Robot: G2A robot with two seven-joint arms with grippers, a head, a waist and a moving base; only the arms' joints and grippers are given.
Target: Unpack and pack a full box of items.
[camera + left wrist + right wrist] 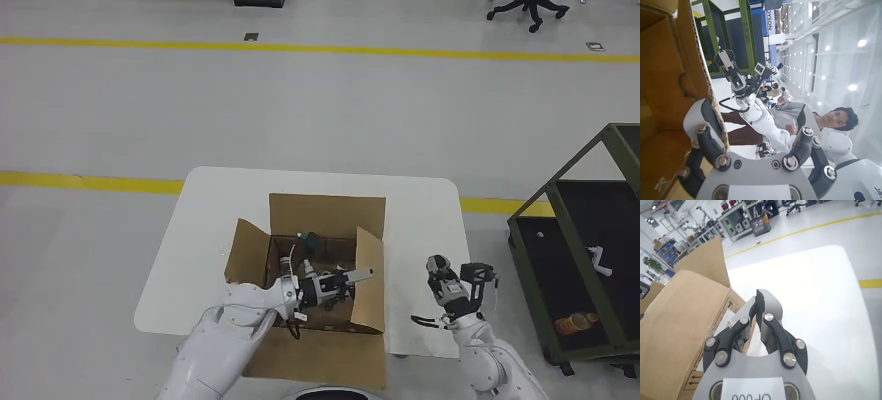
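Observation:
An open cardboard box stands on the white table, its right flap standing up and the others folded out. Small items lie inside, among them a dark green one; my arm covers most of them. My left gripper is above the box at its right flap, open. The edge of the right flap runs between its fingers, close against one pad. My right gripper is held above the bare table to the right of the box. It is shut with nothing in it, the box wall beside it.
A green-framed cart stands on the floor to the right of the table, with a small bottle and a white item on its black shelf. Bare table surface lies left and right of the box.

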